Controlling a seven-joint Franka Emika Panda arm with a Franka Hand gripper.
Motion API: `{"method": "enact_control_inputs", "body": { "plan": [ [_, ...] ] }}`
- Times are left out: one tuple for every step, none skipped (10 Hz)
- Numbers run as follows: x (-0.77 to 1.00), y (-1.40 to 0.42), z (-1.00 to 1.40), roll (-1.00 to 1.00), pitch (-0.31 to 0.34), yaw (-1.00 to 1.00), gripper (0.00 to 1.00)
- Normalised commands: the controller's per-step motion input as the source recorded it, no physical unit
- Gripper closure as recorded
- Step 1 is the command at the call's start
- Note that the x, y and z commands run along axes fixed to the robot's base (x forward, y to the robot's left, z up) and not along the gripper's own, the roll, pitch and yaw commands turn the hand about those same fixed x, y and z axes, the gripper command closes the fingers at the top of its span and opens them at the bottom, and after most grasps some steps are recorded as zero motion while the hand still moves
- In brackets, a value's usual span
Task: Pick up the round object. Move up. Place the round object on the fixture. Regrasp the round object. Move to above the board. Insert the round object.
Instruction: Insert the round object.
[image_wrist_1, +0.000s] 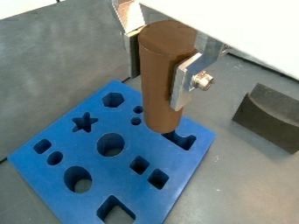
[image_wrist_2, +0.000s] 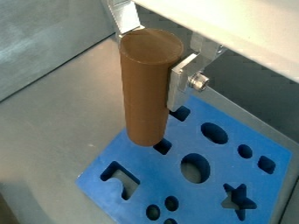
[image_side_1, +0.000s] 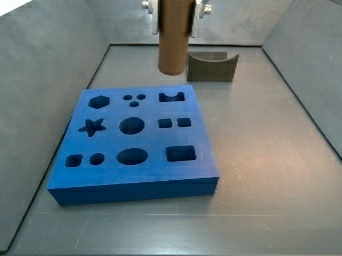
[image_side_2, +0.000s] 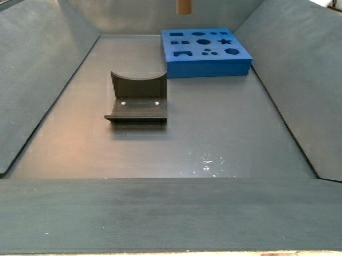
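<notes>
The round object (image_wrist_1: 163, 87) is an orange-brown peg held upright, with my gripper (image_wrist_1: 162, 74) shut on its upper half. A silver finger (image_wrist_1: 184, 83) presses one side of it and the other finger (image_wrist_2: 122, 17) shows behind it. The peg (image_wrist_2: 147, 96) hangs above the blue board (image_wrist_2: 152, 181), its lower end clear of the surface near the board's edge. In a side view the peg (image_side_1: 171, 40) and gripper (image_side_1: 174, 8) hover over the far edge of the board (image_side_1: 134, 172). The board (image_wrist_1: 59, 140) lies flat with its shaped holes empty.
The dark fixture (image_side_1: 211, 67) stands on the floor behind the board, nothing resting on it; it also shows in a wrist view (image_wrist_1: 267, 114) and in a side view (image_side_2: 136, 100). Grey sloping walls (image_side_1: 54, 100) enclose the floor. The board (image_side_2: 207, 62) sits far back in that side view.
</notes>
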Motion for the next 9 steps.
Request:
{"method": "enact_control_inputs", "body": {
  "plan": [
    [0.00, 0.00, -0.10, -0.11, 0.000, 0.00, 1.00],
    [0.00, 0.00, -0.10, -0.12, 0.000, 0.00, 1.00],
    [0.00, 0.00, -0.15, -0.13, 0.023, 0.00, 1.00],
    [-0.10, 0.00, -0.15, -0.24, 0.034, -0.20, 1.00],
    [-0.20, -0.13, -0.13, -0.30, 0.009, -0.29, 1.00],
    [-0.21, -0.17, -0.15, -0.29, 0.000, -0.25, 1.00],
    [-0.23, -0.05, -0.07, -0.55, -0.014, -0.22, 1.00],
    [0.00, 0.12, -0.10, -1.00, 0.009, -0.23, 1.00],
    [0.00, 0.14, -0.02, -1.00, 0.129, -0.29, 1.00]
  ]
}}
